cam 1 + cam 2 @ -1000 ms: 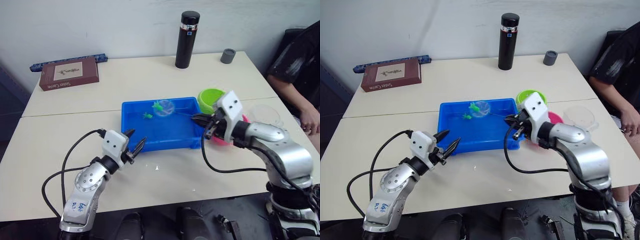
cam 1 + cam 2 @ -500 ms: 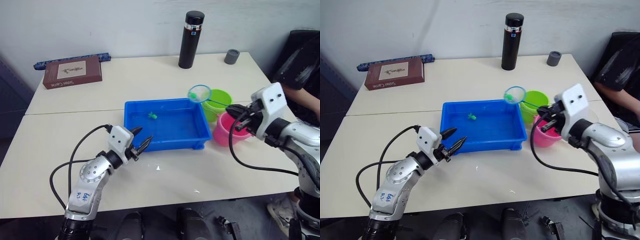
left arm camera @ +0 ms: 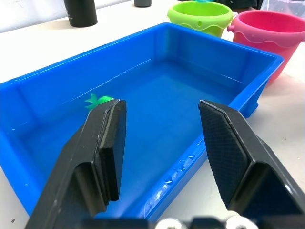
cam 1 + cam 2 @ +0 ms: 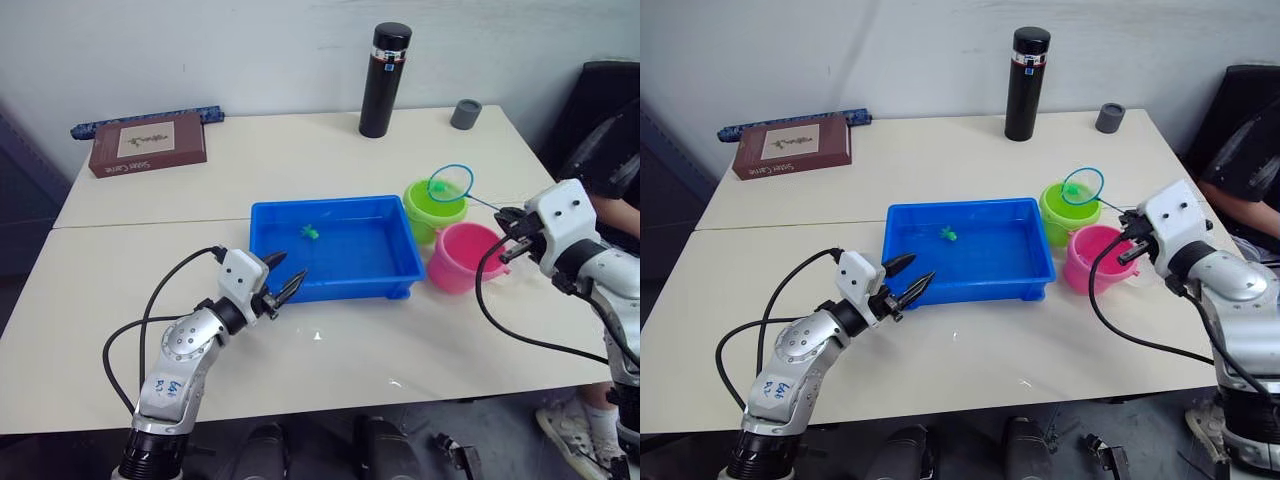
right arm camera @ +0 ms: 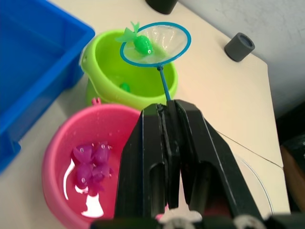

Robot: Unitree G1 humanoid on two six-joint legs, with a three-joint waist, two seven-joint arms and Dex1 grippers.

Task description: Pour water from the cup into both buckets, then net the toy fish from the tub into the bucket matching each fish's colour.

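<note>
From the head camera, the blue tub (image 4: 335, 247) lies on the cream table (image 4: 150, 190) with its long axis running left to right. 1 green fish (image 4: 311, 232) sits in the water toward the tub's far wall. Just right of the tub stand the lime green bucket (image 4: 434, 206) and, nearer the robot, the pink bucket (image 4: 463, 256), close beside each other. The right gripper (image 4: 512, 230) is beside the pink bucket on its right, pinched onto the thin handle of a small net (image 4: 450, 183). The handle runs away from the gripper toward the left and far side, and the blue hoop hangs over the green bucket. The left gripper (image 4: 281, 284) hovers at the tub's near left corner, fingers spread and holding nothing. A black flask (image 4: 385, 66), a small grey cup (image 4: 465, 113) and a brown book (image 4: 147, 143) rest along the far side.

In the left wrist view, the 2 black fingers (image 3: 107, 143) stand well apart, framing the tub's water, with the green fish just beyond the left finger.

In the right wrist view, the fingers (image 5: 152, 148) press together on the net handle. The hoop carries a green fish in net (image 5: 141, 44) above the green bucket's far rim; another green shape lies inside that bucket. Several pink fish (image 5: 90, 162) lie in the pink bucket's water.
</note>
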